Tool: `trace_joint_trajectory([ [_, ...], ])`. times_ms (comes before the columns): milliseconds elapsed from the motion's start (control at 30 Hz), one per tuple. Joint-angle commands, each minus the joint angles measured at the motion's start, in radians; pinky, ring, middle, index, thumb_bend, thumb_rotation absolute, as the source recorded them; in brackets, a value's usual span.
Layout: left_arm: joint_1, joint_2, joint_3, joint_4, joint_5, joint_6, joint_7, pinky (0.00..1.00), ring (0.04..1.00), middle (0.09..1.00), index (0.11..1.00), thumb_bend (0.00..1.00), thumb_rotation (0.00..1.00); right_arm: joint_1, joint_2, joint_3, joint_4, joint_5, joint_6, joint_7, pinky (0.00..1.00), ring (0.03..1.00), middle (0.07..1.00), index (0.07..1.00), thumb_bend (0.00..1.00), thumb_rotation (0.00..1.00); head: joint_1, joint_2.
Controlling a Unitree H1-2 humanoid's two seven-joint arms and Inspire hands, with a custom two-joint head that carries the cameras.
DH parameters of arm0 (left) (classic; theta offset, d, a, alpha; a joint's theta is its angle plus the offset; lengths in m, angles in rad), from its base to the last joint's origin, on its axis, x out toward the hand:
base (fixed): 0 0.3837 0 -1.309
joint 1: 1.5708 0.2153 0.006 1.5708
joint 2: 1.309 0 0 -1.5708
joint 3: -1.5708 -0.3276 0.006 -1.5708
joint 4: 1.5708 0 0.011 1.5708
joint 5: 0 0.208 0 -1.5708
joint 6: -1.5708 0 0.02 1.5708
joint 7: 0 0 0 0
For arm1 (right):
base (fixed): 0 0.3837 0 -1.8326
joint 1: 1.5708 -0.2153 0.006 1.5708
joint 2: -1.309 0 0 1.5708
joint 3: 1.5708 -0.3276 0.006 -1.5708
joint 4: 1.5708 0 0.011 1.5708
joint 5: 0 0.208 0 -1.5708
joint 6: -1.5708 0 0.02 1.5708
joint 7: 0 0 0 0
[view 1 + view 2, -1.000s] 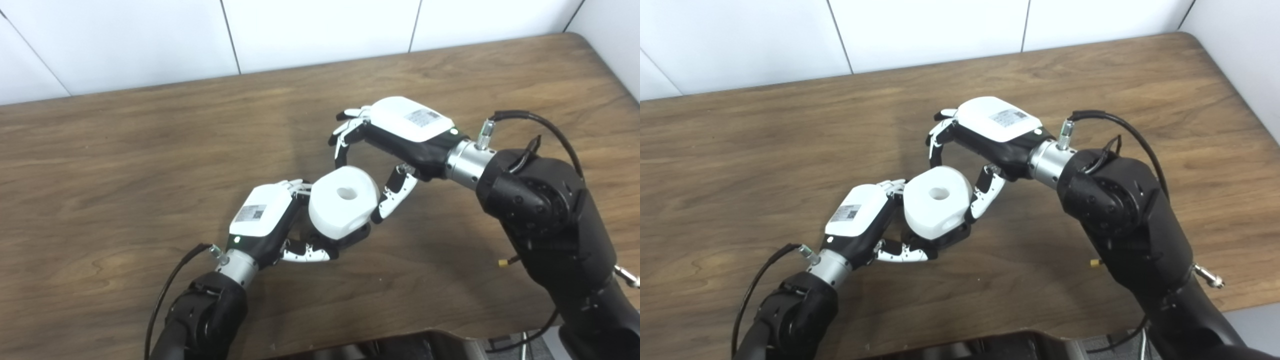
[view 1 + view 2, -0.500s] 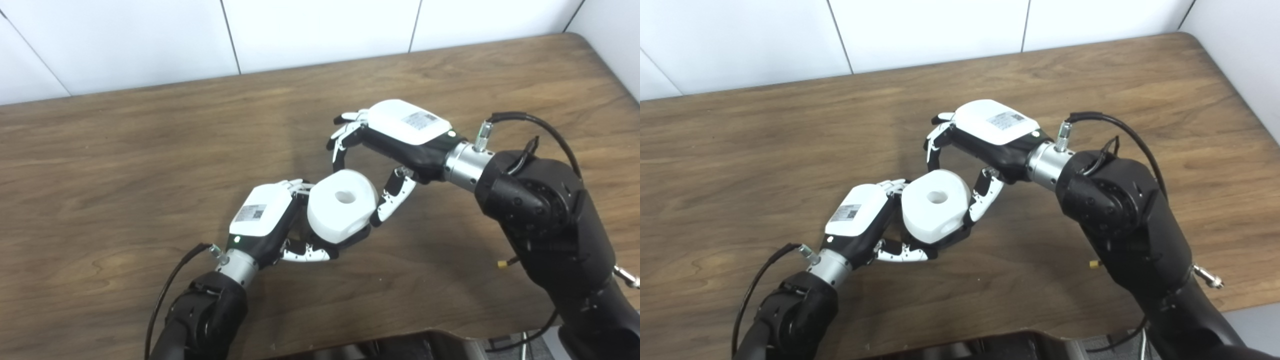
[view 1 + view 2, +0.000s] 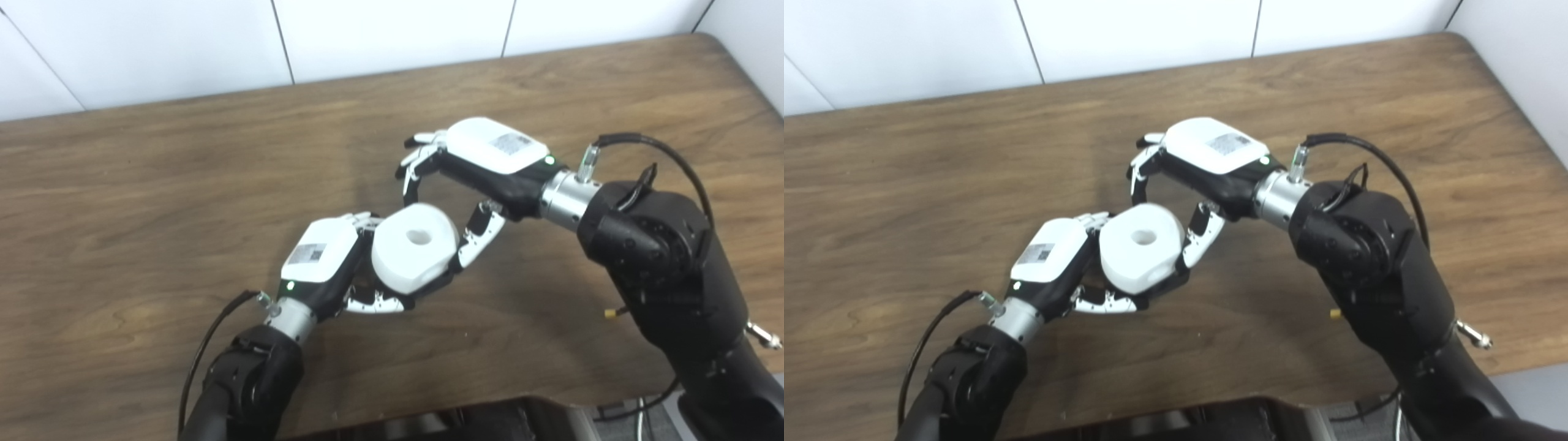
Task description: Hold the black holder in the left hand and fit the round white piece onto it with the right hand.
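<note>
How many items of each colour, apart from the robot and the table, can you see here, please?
White: 1, the round white piece, held up by the left hand.
Black: 1, the black holder, mostly hidden beneath it.
Total: 2.

A brown wood-grain table (image 3: 153, 184) with a rounded far right corner runs up along its far edge to a white panelled wall (image 3: 380, 30).

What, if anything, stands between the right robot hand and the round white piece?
Nothing visible. The right robot hand is open around the far side of the round white plastic piece, which sits on the black holder gripped by the left robot hand.
</note>
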Motion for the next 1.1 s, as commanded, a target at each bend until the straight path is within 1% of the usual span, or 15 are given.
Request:
trace_joint_trajectory([
  [0, 0.015, 0.007, -0.009, 0.017, -0.007, 0.028, -0.059, 0.87, 0.88, 0.805, 0.486, 0.52, 0.05, -0.027, -0.003, -0.005, -0.03, -0.007, -0.026, -0.029, 0.92, 0.93, 0.792, 0.481, 0.53, 0.14, -0.001, 0.001],
  [133, 0.015, 0.007, -0.008, 0.016, -0.008, 0.029, -0.061, 0.87, 0.88, 0.805, 0.486, 0.52, 0.05, -0.019, -0.007, -0.003, -0.033, -0.013, -0.034, -0.033, 0.92, 0.924, 0.79, 0.481, 0.53, 0.14, -0.001, 0.005],
  [367, 0.016, 0.008, -0.007, 0.01, -0.008, 0.033, -0.067, 0.87, 0.881, 0.806, 0.486, 0.52, 0.05, -0.004, -0.008, -0.003, -0.036, -0.02, -0.066, -0.04, 0.91, 0.922, 0.784, 0.481, 0.53, 0.14, -0.005, 0.007],
  [700, 0.015, 0.007, -0.007, 0.005, -0.001, 0.04, -0.076, 0.88, 0.883, 0.809, 0.486, 0.52, 0.05, -0.006, -0.012, -0.007, -0.035, -0.018, -0.061, -0.028, 0.9, 0.932, 0.785, 0.481, 0.53, 0.13, -0.009, 0.011],
  [1067, 0.018, 0.006, -0.003, 0.005, -0.003, 0.034, -0.073, 0.87, 0.881, 0.806, 0.486, 0.52, 0.05, 0.001, -0.008, -0.011, -0.026, -0.014, -0.071, -0.045, 0.87, 0.921, 0.786, 0.481, 0.53, 0.14, -0.01, 0.011],
])
